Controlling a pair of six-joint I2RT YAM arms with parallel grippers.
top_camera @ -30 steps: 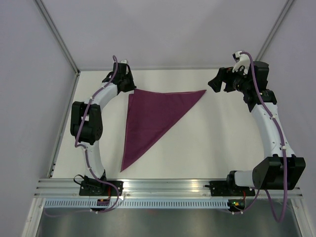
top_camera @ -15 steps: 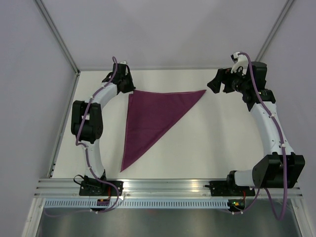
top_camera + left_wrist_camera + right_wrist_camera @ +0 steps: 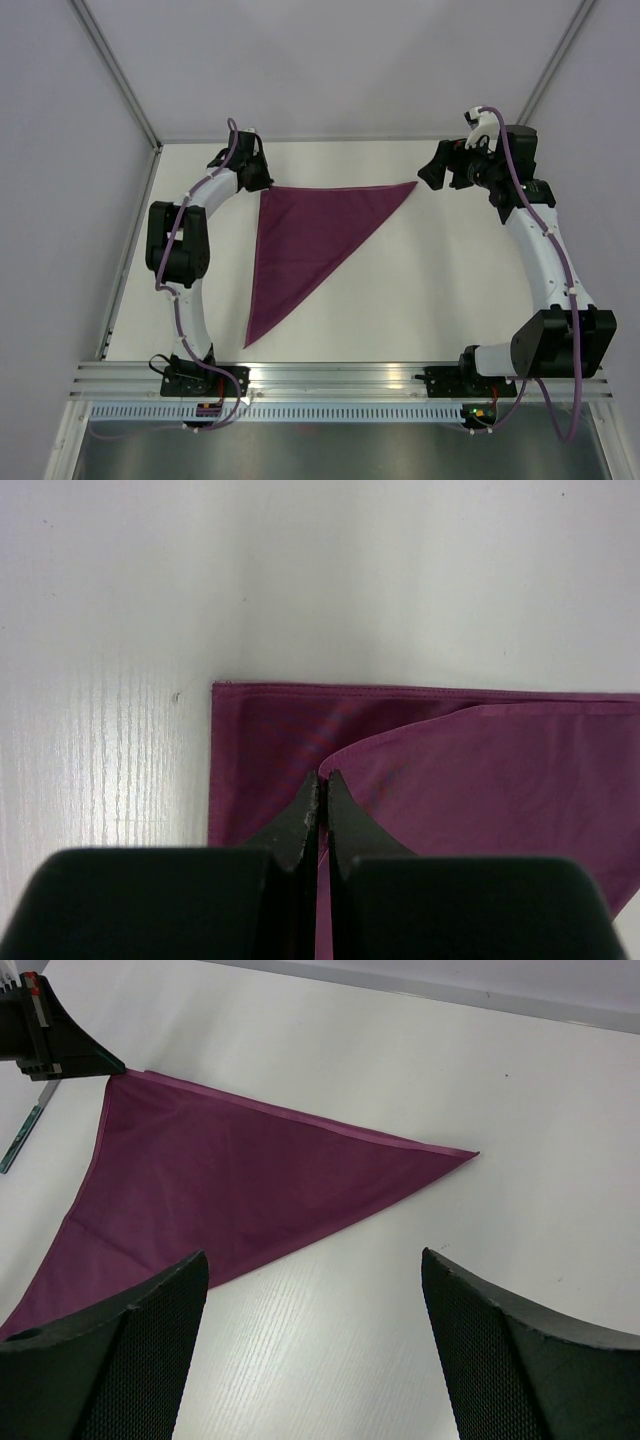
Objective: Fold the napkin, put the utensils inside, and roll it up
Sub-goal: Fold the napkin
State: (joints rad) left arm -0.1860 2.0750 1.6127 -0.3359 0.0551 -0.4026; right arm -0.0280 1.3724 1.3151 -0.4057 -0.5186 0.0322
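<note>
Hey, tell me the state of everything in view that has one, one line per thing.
napkin: folded into a triangle, lying on the table, top layer curled up at its far left corner.
left gripper: shut, seemingly pinching that top layer.
right gripper: open, holding nothing, off the napkin's right tip.

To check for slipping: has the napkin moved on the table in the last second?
No. The napkin has its corners at the same spots against the table edges.

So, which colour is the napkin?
The napkin is plain dark magenta-purple, clearest in the right wrist view.
</note>
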